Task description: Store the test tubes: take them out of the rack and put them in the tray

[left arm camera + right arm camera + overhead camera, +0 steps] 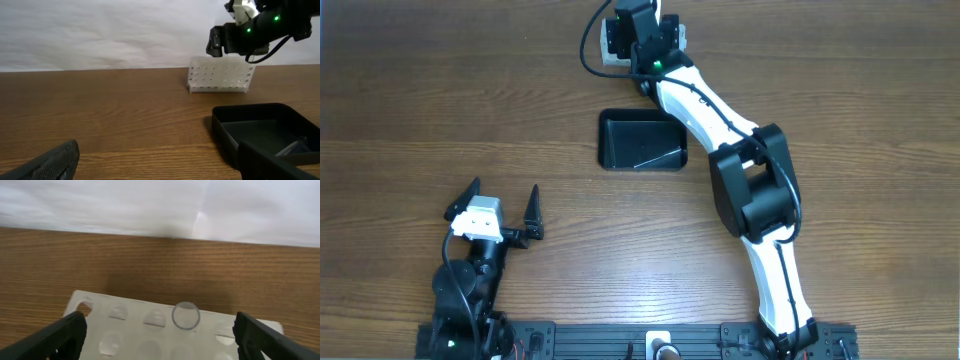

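Right gripper (160, 321) hovers over rack (221, 75) at far side of table (420, 100), jaws wide open. Test tube (185, 315) stands upright in rack, rim slightly off-centre between fingers. I'd centre on it first, descend straight, close gently just below rim, then lift vertically until clear. Tray (603, 140) sits nearer, mid-table. Left gripper (502, 192) parked near-left, jaws open, well apart.

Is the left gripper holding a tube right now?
No, the left gripper is open and empty, well above the table.
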You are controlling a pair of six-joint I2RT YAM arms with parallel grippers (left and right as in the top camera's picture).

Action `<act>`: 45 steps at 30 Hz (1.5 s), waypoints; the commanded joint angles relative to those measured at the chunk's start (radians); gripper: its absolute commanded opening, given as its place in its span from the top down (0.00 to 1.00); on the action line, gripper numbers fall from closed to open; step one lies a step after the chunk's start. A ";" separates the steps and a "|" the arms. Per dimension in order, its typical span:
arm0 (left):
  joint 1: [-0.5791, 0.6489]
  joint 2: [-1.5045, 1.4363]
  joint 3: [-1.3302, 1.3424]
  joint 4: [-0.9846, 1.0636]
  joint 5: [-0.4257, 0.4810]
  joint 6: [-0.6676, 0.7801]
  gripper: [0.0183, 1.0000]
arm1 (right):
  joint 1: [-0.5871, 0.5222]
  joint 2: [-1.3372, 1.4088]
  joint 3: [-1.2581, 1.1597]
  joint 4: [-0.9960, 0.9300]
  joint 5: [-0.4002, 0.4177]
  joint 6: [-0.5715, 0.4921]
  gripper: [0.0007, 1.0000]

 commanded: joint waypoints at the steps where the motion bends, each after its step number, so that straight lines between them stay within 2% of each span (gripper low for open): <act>1: 0.005 -0.008 -0.005 -0.002 0.006 0.011 0.00 | -0.014 0.018 0.033 0.019 0.047 0.004 0.12; 10: 0.005 -0.008 -0.005 -0.002 0.006 0.011 0.00 | -0.019 0.023 0.033 0.042 0.046 0.003 0.30; 27: 0.005 -0.008 -0.005 -0.002 0.006 0.011 0.00 | -0.023 0.052 0.033 0.072 0.047 0.000 0.47; 39: 0.005 -0.008 -0.005 -0.002 0.006 0.011 0.00 | -0.027 0.054 0.033 0.076 0.047 0.000 0.71; 45: 0.005 -0.008 -0.005 -0.002 0.006 0.011 0.00 | -0.027 0.054 0.033 0.082 0.047 -0.001 0.78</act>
